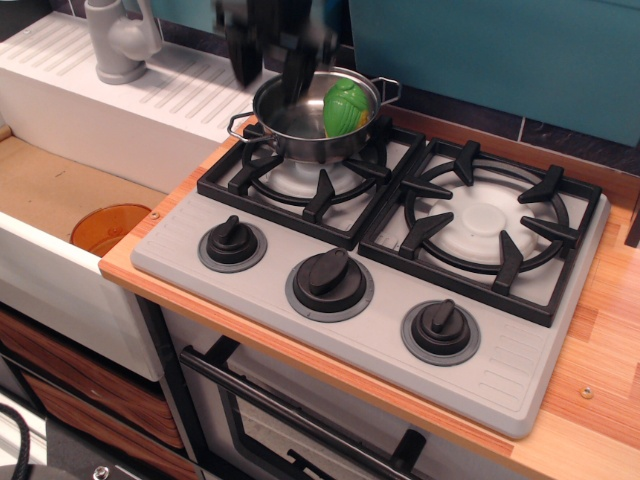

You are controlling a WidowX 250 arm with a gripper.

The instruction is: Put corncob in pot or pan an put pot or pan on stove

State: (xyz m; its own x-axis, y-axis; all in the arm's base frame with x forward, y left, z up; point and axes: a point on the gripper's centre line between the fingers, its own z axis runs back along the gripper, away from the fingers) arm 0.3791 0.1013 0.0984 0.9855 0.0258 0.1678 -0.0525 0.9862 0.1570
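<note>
The shiny steel pot (300, 135) stands level on the left rear burner grate of the grey stove (250, 275). The green corncob (345, 106) lies inside it against the right wall, with a little yellow showing at its lower end. My gripper (268, 85) is blurred above the pot's left rim. Its two dark fingers (243, 60) are spread apart, one outside the rim and one over the inside, and they hold nothing.
Three black knobs (329, 280) line the stove's front. The right burner (487, 222) is bare. An orange disc (108, 228) lies in the sink at left, a grey faucet (118, 40) stands behind it. A wooden counter edge (600, 400) runs along the right.
</note>
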